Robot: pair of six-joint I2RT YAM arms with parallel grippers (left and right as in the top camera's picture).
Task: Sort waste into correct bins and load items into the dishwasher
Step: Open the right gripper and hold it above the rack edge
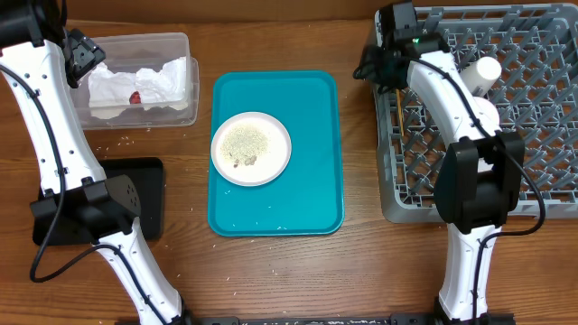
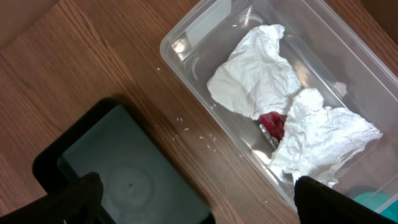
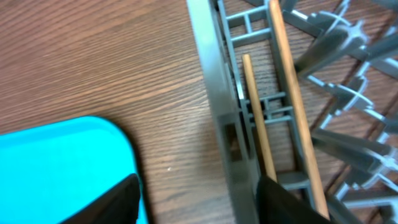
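Right gripper [image 3: 198, 183] jaws stand apart over the chopsticks [image 3: 258, 124] lying in the grey dish rack [image 3: 208, 93], left gripper [image 2: 196, 183] spread wide by the clear tub [image 2: 186, 37]

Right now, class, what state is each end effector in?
Left end effector: open, holding nothing.
Right end effector: open, gripping nothing; chopsticks lie in the dish rack.

left pincer [image 2: 198, 190]: jaws spread wide | right pincer [image 3: 198, 186]: jaws parted | right arm [image 1: 449, 86]: stretched forward
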